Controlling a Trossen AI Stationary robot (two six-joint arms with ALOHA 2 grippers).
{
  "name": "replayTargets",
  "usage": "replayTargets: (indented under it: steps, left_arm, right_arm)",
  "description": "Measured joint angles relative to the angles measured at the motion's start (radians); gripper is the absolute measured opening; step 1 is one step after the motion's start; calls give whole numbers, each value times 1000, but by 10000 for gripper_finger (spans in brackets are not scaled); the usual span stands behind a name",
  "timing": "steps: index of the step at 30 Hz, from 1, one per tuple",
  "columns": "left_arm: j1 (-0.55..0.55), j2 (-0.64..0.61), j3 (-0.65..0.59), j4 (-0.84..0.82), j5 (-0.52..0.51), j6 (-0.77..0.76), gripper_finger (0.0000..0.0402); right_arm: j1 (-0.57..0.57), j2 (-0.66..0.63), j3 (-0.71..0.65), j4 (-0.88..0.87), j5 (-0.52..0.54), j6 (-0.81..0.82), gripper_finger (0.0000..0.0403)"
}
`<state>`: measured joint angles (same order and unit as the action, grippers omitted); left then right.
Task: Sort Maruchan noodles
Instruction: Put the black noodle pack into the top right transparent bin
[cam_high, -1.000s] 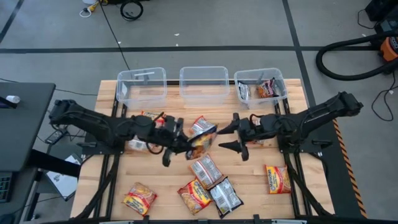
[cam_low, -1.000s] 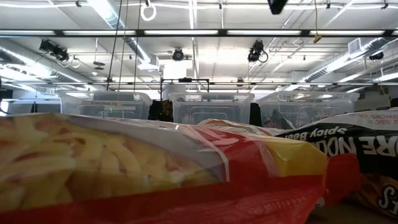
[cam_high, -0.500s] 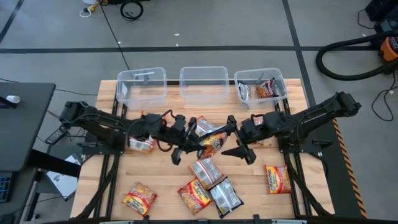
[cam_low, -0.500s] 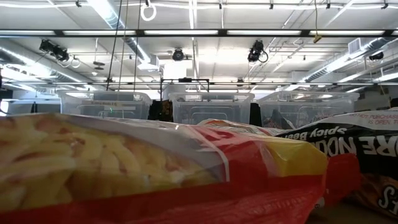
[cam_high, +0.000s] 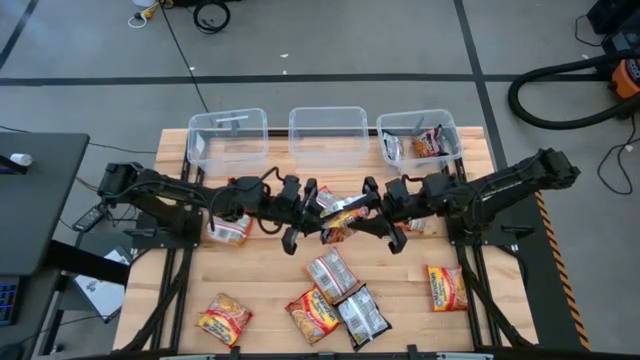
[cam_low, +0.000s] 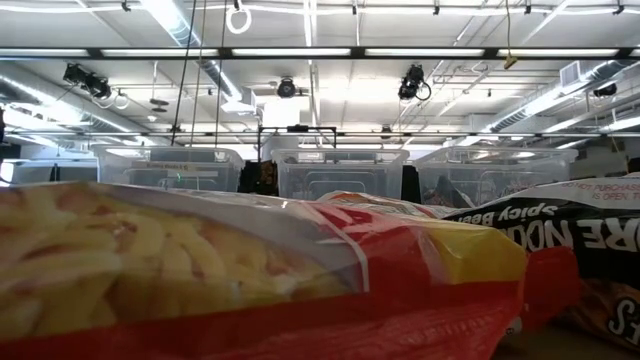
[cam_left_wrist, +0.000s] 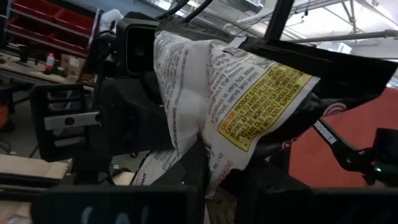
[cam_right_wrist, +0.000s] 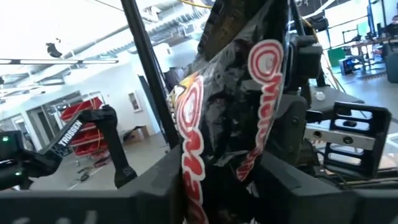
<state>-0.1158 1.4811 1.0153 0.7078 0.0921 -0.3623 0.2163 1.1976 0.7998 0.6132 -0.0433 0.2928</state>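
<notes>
A dark black-and-silver noodle packet with red logos hangs above the table's middle, between my two grippers. My left gripper is shut on its left end. My right gripper is closing on its right end. The left wrist view shows the packet's printed back with a yellow label; the right wrist view shows its black front. Other noodle packets lie flat on the table: a silver one, an orange one and one at the right. My left gripper pinches the packet's left end between its two fingers, coming level from the table's left. The packet is lifted clear of the table and stands nearly on edge. My right gripper has the packet's right end between its two fingers, coming level from the table's right. The packet fills the gap between the fingers and rises upright past them.
Three clear bins stand along the far edge: left, middle and right, the right one holding packets. More packets lie near the front edge and under the left arm. Packets fill the low view.
My left gripper has carried the packet toward the table's right, up to my right gripper. My right gripper stood wide open and is closing its fingers around the packet's right end. The packet has turned more on edge and stays clear of the table.
</notes>
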Motion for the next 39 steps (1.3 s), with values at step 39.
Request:
replayTargets:
  steps: [39]
  left_arm:
    - [17, -555, -1, -1279, -506, 56, 183]
  right_arm:
    - [-977, 177, 478, -1669, 464, 204, 90]
